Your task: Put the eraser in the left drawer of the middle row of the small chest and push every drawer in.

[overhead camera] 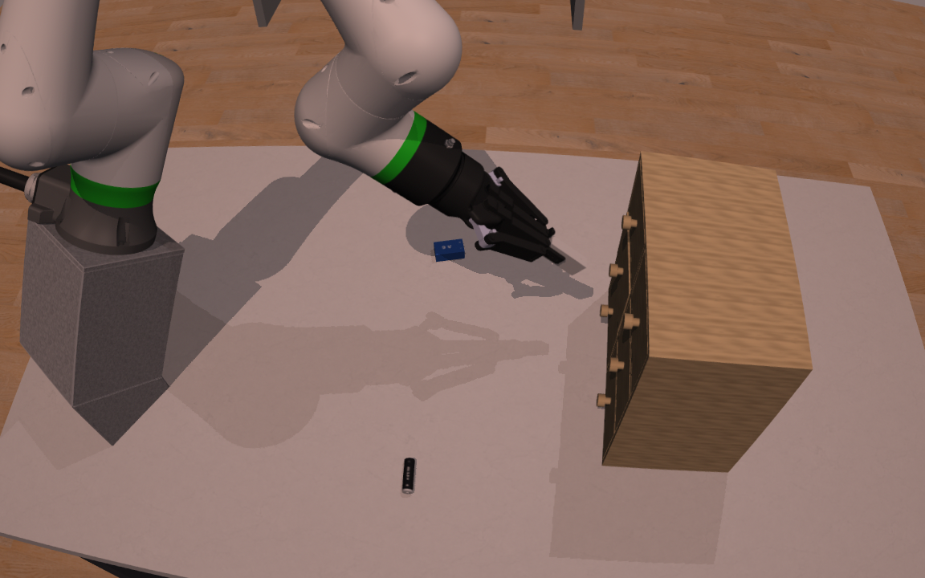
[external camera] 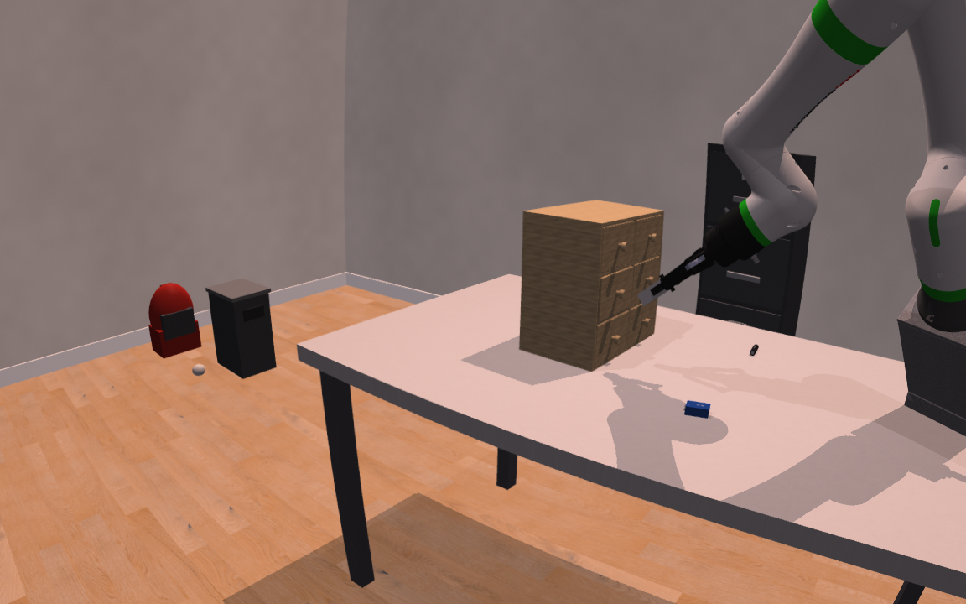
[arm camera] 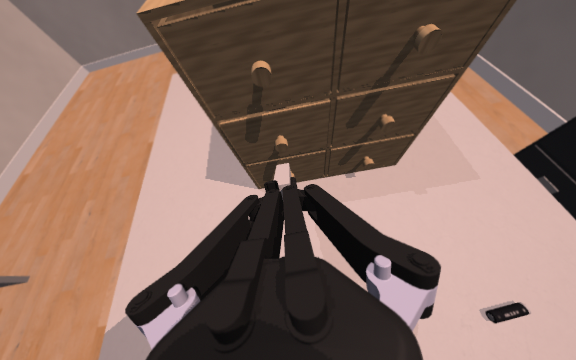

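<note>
The small chest (overhead camera: 724, 266) (external camera: 558, 285) stands upright, with all its drawer fronts looking flush. The left drawer of the middle row (external camera: 608, 304) (arm camera: 303, 132) looks pushed in; its round knob (overhead camera: 616, 270) (external camera: 620, 290) (arm camera: 281, 143) sticks out. My gripper (overhead camera: 559, 257) (external camera: 647, 294) (arm camera: 284, 174) is shut, with its fingertips together and no object seen held. It slants down in front of the left column, a little away from the fronts. The eraser is not seen in any view; the inside of the drawers is hidden.
A blue 9 V battery (overhead camera: 448, 250) (external camera: 697, 409) lies on the table (overhead camera: 480, 517) (external camera: 426, 375) below and behind the gripper. A black battery (overhead camera: 408, 474) (external camera: 754, 350) (arm camera: 507, 312) lies farther to the right as I face the drawers.
</note>
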Available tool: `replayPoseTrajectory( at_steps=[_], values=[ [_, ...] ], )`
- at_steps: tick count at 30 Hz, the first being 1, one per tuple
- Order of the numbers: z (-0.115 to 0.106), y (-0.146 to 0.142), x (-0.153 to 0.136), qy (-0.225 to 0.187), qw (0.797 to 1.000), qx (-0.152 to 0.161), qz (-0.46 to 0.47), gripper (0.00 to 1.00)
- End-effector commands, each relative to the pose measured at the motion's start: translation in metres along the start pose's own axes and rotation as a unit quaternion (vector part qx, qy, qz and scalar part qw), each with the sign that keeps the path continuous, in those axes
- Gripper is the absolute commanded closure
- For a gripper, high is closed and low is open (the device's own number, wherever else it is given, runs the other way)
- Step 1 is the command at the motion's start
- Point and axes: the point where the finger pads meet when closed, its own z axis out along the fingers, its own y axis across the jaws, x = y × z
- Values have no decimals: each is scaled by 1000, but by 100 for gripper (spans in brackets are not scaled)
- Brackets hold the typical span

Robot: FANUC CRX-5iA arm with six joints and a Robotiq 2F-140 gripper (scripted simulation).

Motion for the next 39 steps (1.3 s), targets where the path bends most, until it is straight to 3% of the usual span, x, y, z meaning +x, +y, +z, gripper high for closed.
replayPoseTrajectory(
  at_steps=[1,10,20,39],
  values=[
    [-12,0,-9,1,1000,0,0,100],
    [-20,0,-12,1,1000,0,0,100],
    [-62,0,-25,1,1000,0,0,100],
    [-69,0,-27,-17,1000,1,0,100]
  ],
)
